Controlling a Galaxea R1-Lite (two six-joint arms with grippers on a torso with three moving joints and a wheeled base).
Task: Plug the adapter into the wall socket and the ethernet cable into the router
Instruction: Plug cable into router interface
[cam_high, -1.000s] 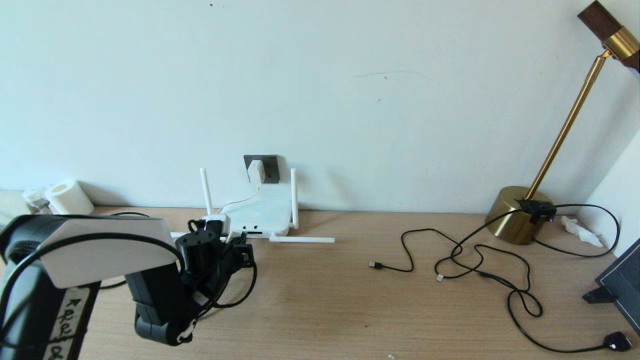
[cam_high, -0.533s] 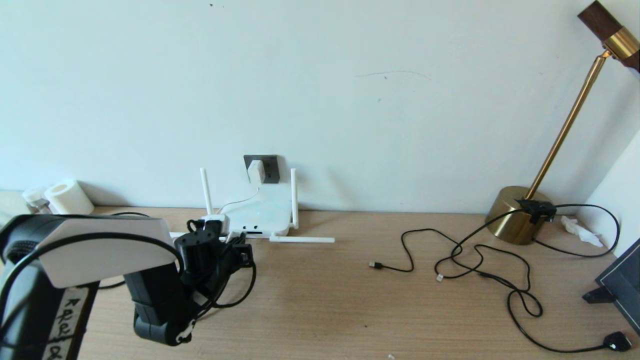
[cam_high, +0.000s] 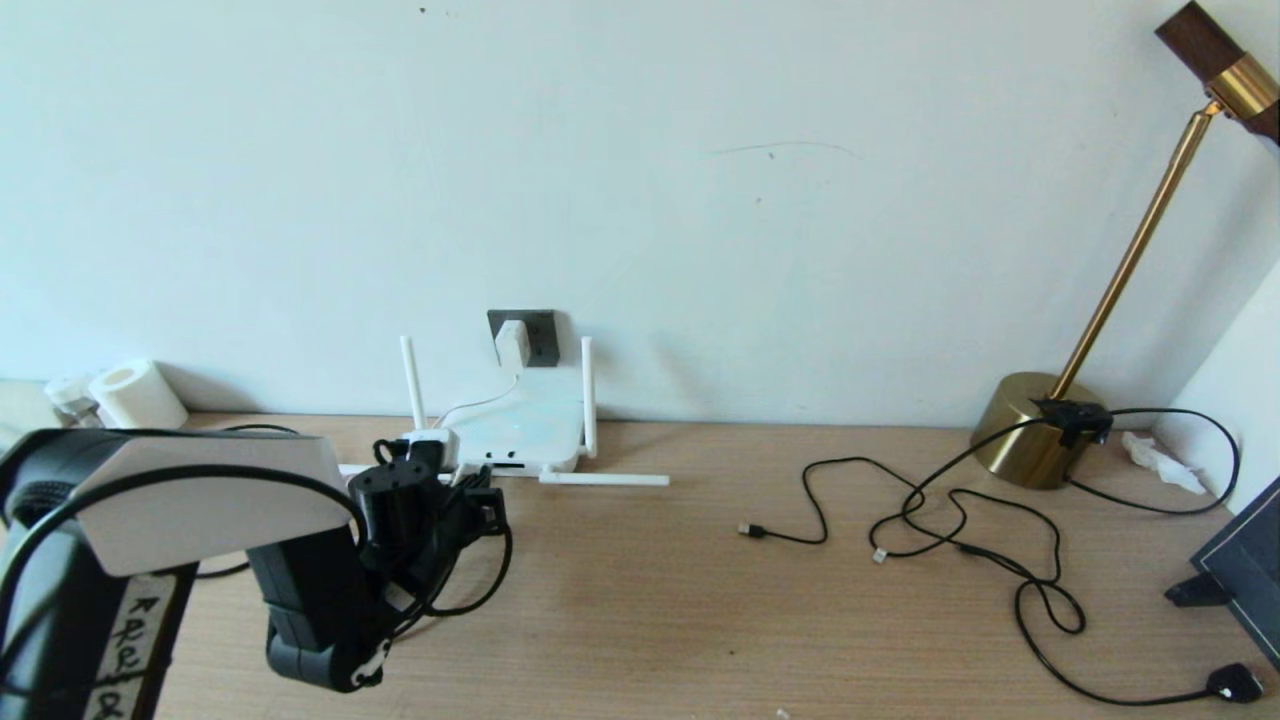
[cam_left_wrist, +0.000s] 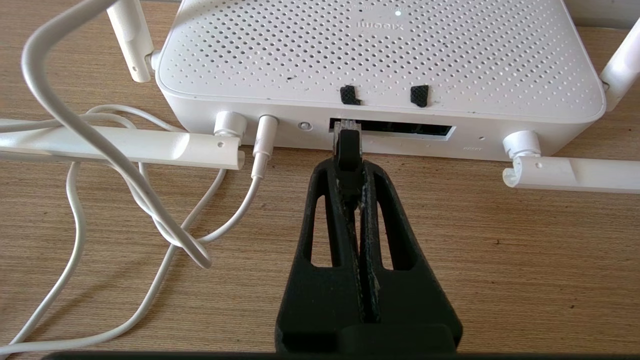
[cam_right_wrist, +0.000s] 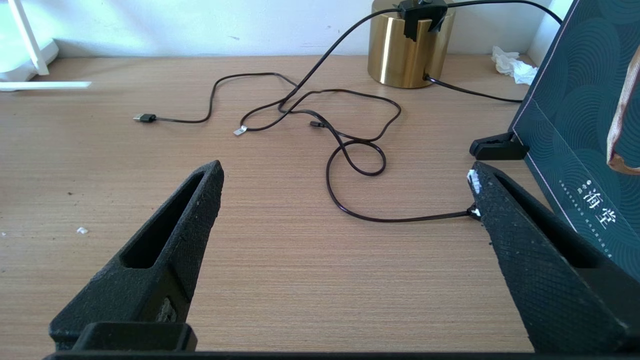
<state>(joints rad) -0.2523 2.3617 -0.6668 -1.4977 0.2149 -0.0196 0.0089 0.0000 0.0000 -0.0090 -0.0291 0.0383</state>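
The white adapter (cam_high: 512, 343) sits in the dark grey wall socket (cam_high: 538, 330), and its thin white cord (cam_left_wrist: 100, 145) runs down to the router. The white router (cam_left_wrist: 380, 55) lies flat below the socket with its antennas spread. My left gripper (cam_left_wrist: 348, 172) is right in front of the router (cam_high: 520, 430), shut on the ethernet cable (cam_left_wrist: 346, 147) at its black boot. The clear plug tip is at the mouth of the dark port slot (cam_left_wrist: 400, 129); I cannot tell how deep it sits. My right gripper (cam_right_wrist: 345, 175) hangs open over bare table, holding nothing.
Thin black cables (cam_high: 960, 520) with small plugs sprawl right of centre, leading to a brass lamp base (cam_high: 1035, 430). A black plug (cam_high: 1235, 683) and a dark box (cam_high: 1245, 570) are at the right edge. A paper roll (cam_high: 135, 395) stands at the far left.
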